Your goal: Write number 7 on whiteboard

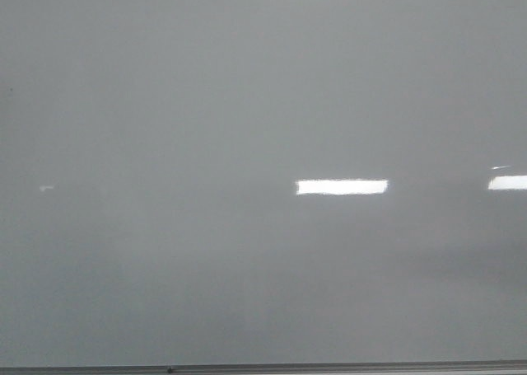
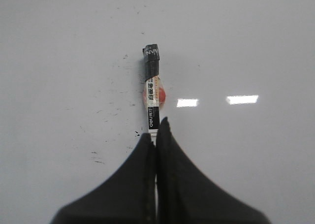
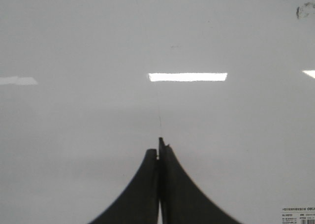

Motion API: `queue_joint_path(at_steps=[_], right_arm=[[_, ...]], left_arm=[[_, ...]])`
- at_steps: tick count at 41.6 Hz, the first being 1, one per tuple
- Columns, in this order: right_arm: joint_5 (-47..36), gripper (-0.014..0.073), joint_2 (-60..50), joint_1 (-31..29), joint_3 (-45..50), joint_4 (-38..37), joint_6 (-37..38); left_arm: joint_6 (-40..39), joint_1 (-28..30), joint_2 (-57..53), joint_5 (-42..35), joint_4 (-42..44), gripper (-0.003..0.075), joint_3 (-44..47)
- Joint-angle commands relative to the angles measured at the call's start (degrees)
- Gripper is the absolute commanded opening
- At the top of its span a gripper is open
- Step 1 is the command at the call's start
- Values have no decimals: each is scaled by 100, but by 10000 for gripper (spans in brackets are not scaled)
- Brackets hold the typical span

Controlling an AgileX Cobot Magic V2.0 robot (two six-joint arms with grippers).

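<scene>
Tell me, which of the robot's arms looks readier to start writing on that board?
Probably the left. Its gripper is shut on a marker pointing toward the whiteboard. The right gripper is shut and holds nothing. No stroke shows on the board yet.

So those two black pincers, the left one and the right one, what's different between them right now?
The left pincer is shut on a marker that sticks out toward the whiteboard; the right pincer is shut with nothing in it. The board ahead of the left pincer carries small dark specks around the marker, while ahead of the right pincer it looks mostly clean. Both are black, tapered, and face the same glossy board.
</scene>
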Motion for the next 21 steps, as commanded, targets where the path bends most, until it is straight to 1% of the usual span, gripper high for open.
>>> queue_joint_path(at_steps=[1, 6, 11, 17, 21], right_arm=[[-419, -68, -103, -24, -17, -59, -1], [-419, -68, -103, -24, -17, -59, -1], [-483, -68, -103, -24, -17, -59, -1], [-716, -68, -103, -24, -17, -59, -1], [-962, -68, -103, -24, -22, -59, -1]], left_arm=[[-8, -31, -82, -480, -9, -20, 21], [-8, -31, -82, -480, -9, -20, 21], [-8, -31, -82, -709, -9, -20, 21], [-8, -31, -82, -734, -9, -20, 21], [-8, -31, -82, -1037, -9, -20, 21]])
